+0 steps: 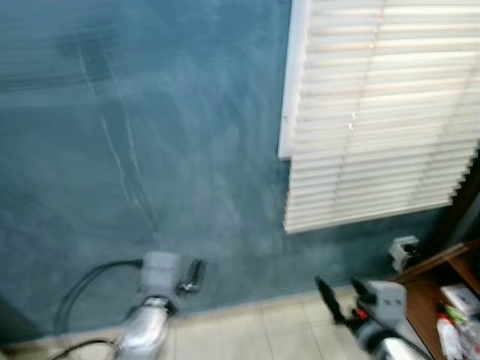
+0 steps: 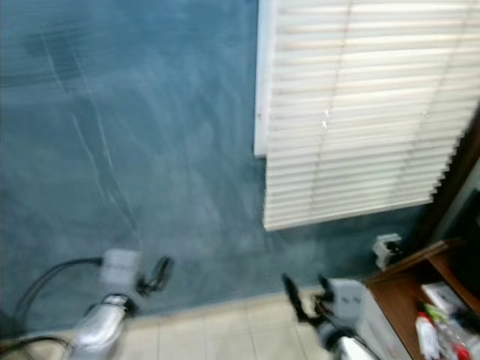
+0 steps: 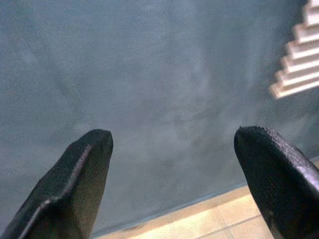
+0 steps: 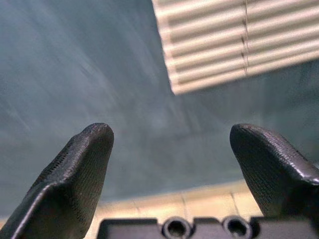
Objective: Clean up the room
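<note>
Room clutter is confined to the wooden shelf unit at my far right, where a white bottle with a red cap and other small blurred items lie on its surfaces. Directly ahead stands a teal wall, blocking forward travel; it meets pale floor tiles along a light baseboard. White slatted blinds cover a window at upper right, framed by white trim on their left edge. A white wall socket sits low on the wall, just beside the shelf unit. My left gripper is raised toward the wall, jaws released and spread wide, holding nothing. My right gripper points at the wall below the blinds, jaws likewise spread apart and empty. A black cable loops from my left arm.
</note>
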You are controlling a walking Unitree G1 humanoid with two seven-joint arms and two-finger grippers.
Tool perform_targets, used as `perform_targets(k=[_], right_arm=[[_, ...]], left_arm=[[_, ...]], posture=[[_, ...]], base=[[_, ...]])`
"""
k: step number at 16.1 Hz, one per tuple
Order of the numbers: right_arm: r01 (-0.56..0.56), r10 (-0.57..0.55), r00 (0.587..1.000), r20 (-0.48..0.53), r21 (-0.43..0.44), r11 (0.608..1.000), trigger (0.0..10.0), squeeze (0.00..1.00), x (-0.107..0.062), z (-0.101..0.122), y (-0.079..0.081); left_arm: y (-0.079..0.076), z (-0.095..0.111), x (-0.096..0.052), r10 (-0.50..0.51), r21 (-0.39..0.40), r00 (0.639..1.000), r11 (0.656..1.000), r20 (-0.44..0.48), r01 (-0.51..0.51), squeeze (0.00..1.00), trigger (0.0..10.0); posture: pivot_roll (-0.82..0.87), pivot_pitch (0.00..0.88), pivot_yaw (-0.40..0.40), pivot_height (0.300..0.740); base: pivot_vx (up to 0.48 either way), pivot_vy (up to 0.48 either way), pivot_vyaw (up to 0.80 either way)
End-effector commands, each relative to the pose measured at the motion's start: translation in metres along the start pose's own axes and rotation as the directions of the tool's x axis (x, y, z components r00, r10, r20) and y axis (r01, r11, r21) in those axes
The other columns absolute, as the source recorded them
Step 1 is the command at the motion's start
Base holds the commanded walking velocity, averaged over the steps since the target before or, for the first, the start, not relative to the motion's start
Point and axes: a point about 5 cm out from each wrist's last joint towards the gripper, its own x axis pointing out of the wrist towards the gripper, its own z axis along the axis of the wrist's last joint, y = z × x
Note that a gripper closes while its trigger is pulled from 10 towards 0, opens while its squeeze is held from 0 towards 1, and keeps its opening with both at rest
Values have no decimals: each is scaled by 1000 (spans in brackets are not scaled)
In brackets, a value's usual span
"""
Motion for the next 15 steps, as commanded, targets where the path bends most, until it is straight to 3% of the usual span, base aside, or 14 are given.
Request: perform_targets(k=[1,3,7,11,15], right_arm=[[-57,58,998,36,-17,998,10000,0,16,13,11],[-94,96,994,41,-44,995,10000,0,22,21,13],[-143,144,990,3,-68,987,10000,0,30,19,13],[-107,108,994,17,-57,993,10000,0,29,18,13],[-102,103,995,1,-108,989,10000,0,26,16,12]], left_arm=[[18,0,-5,84,42,996,996,-18,-83,0,10000],[25,-7,-14,149,11,988,989,-50,-149,0,10000],[17,-16,-30,149,15,986,989,-77,-148,0,10000],[16,-12,-33,134,-6,989,991,-58,-135,0,10000],[15,-11,-32,131,-8,989,991,-63,-132,0,10000]], posture=[[-33,0,-34,740],[14,0,-87,740],[68,0,-126,740],[61,0,-114,740],[48,0,-105,740]], base=[[472,0,0],[469,0,0],[0,0,0],[0,0,0],[0,0,0]])
